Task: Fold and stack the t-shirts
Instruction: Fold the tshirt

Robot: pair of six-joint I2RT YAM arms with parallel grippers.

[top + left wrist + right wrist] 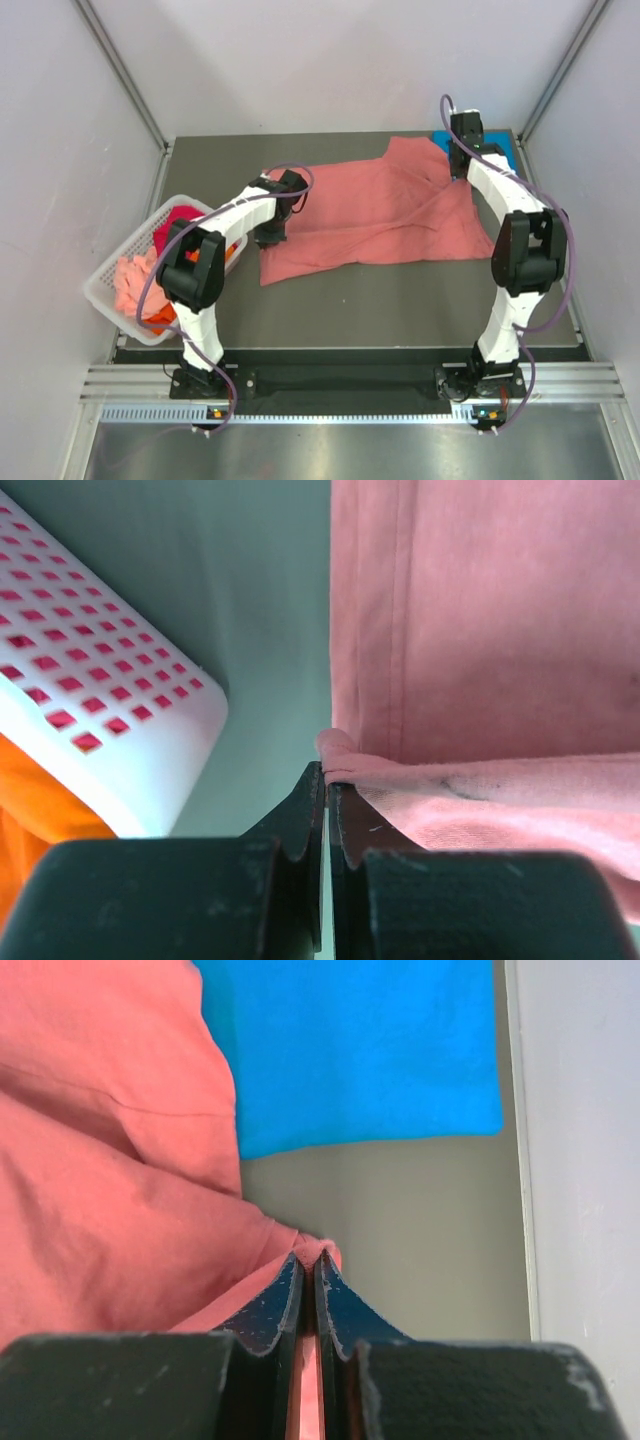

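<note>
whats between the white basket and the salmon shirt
Only bare table, seen in the left wrist view between the basket and the salmon shirt.

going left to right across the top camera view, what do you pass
white basket → left gripper → pink shirt → blue shirt

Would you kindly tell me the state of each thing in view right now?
Pink shirt: spread out on the table, unfolded, pinched at two edges.
Blue shirt: lying flat at the far right corner.
Basket: holding crumpled shirts.
Left hand: shut on the pink shirt.
Right hand: shut on the pink shirt.
</note>
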